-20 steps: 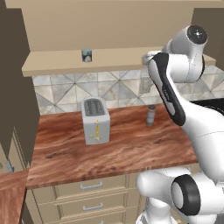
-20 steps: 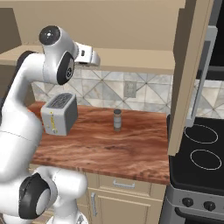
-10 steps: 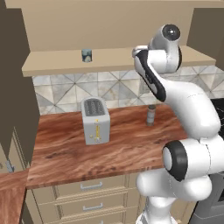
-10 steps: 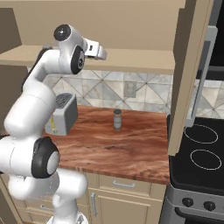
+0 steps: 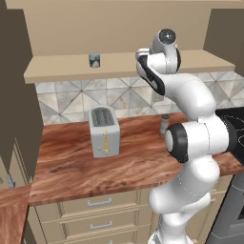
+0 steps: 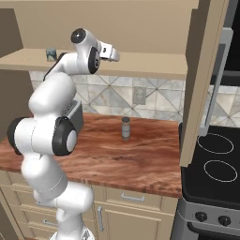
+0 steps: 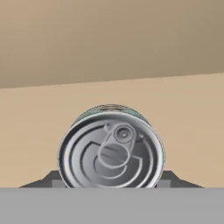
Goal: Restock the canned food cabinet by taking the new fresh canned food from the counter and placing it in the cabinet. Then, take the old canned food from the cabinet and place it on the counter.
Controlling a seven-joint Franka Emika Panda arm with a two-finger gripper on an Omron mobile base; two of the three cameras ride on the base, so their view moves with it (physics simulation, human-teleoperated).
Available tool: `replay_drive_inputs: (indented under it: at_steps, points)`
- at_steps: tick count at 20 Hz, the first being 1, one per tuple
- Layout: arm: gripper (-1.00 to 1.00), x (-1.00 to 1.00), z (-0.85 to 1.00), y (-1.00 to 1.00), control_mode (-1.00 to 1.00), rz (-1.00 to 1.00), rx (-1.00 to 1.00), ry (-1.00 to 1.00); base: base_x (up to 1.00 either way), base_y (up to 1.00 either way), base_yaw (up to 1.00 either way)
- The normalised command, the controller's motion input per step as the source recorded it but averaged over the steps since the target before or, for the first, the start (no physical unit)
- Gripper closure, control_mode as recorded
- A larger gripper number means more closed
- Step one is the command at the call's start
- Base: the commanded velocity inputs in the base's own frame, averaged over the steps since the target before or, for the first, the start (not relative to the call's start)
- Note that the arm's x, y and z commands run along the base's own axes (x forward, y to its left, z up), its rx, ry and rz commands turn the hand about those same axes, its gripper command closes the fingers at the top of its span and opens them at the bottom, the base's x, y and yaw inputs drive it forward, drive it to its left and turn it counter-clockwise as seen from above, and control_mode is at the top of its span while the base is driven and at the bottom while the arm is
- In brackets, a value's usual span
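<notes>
**A:** Where is the flat tin (image 7: 111,146)?

**B:** Held in the gripper (image 6: 114,55), clenched on it at the cabinet (image 5: 119,64) shelf. Its silver ringed top and pull tab face the hand camera.

**A:** What changed?

**B:** The arm has reached further forward over the shelf. One dark can (image 5: 94,60) stands there; one shaker (image 6: 125,128) and one toaster (image 5: 104,131) sit on the counter (image 5: 76,167).

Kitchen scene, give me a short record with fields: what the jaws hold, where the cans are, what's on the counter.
held item: flat silver tin, pull-tab top facing the hand camera, between the jaws
gripper: raised at the cabinet shelf
old can: upright on the shelf, toward its left end
counter: toaster and slim grey shaker standing on it
stovetop: right of the counter
</notes>
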Motion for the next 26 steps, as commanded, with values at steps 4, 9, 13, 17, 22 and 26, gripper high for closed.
replay_drive_inputs:
  at_steps: [4,9,13,17,22,26]
  points:
    - [-1.00,0.42,-0.07,0.00,-1.00,0.00,-0.02,0.00,0.00,0.00,0.00]
    - [-1.00,0.04,0.03,0.00,-1.00,0.00,0.00,-0.01,0.00,0.00,0.00]
    - [-1.00,-0.41,0.41,0.19,-1.00,0.00,0.00,-0.10,0.00,0.00,0.00]
    - [-1.00,-0.98,0.61,0.53,-1.00,0.00,0.00,-0.21,0.00,0.00,0.00]
    - [-1.00,-0.95,0.69,0.82,-1.00,0.08,0.00,-0.19,0.00,0.00,0.00]
    - [-1.00,-0.78,0.23,1.00,-1.00,0.20,0.00,-0.01,0.00,0.00,0.00]
